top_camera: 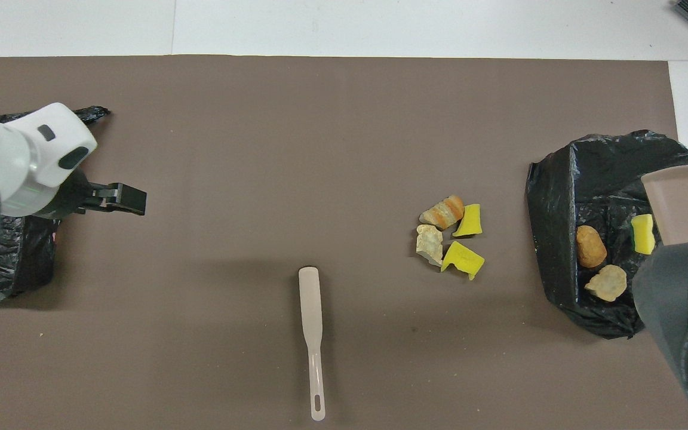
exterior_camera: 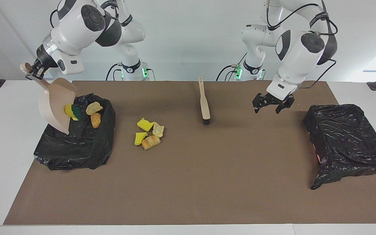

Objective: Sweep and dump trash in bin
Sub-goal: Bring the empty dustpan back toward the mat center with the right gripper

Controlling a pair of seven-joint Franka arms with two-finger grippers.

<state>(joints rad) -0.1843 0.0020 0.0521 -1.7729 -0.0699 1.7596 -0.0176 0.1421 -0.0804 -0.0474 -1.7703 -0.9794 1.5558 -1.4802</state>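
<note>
Right pincer [exterior_camera: 31, 72] clenched on tilted dustpan [exterior_camera: 55, 106] over bin [exterior_camera: 77, 147], sponge [exterior_camera: 72, 112] at its lip, two lumps [exterior_camera: 95, 114] in bin, four trash pieces [exterior_camera: 148, 132] on counter [exterior_camera: 207, 169], left pincer [exterior_camera: 270, 105] released, above mat beside second bin [exterior_camera: 348, 140], brush [exterior_camera: 204, 104] lying apart.

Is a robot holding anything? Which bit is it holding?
The right gripper holds the dustpan by the end of its handle, tipped over the bin. The left gripper holds nothing.

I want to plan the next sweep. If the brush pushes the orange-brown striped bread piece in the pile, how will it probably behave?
The bread piece looks rounded, so it may roll or turn rather than slide straight. It seems small and airy, probably light. It touches a yellow sponge chunk, so both would likely move together.
</note>
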